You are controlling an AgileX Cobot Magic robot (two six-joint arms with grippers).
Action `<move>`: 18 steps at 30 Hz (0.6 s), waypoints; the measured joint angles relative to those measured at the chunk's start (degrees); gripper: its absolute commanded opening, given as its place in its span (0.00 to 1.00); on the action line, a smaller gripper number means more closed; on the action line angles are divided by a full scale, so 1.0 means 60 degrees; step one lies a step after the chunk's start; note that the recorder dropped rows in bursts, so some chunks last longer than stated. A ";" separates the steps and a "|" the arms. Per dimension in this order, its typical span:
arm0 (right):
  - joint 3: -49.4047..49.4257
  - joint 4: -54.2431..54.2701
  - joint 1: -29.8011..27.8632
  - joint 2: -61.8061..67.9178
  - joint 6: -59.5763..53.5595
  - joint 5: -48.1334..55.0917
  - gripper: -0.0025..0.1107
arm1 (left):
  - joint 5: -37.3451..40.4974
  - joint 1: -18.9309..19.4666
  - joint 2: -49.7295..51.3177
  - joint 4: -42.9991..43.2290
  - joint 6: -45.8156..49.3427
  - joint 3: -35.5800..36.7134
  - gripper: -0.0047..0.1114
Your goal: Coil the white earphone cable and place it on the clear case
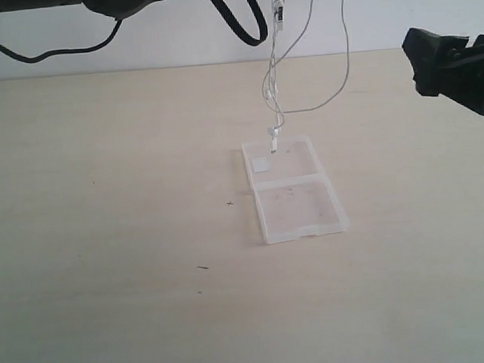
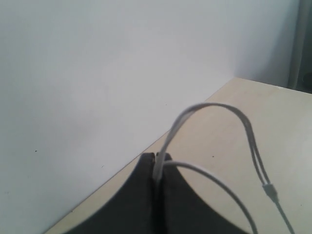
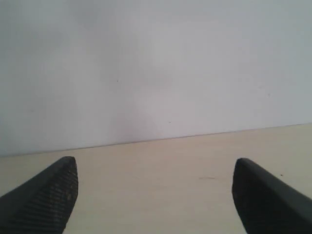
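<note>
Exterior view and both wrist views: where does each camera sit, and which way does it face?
Exterior: off the arms, above the table, facing down toward the wall; sees the clear case, the hanging white earphone cable, the right arm.
Left wrist: behind the left gripper, shut on the cable, facing table edge and wall.
Right wrist: behind the open right gripper, facing table and wall.
Shared: exterior and left wrist both show the cable.
</note>
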 measured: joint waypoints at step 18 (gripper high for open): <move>0.0413 -0.2901 0.0000 0.0395 -0.0374 -0.0238 0.73 | -0.0079 0.0000 0.0000 0.0000 -0.0034 0.0000 0.04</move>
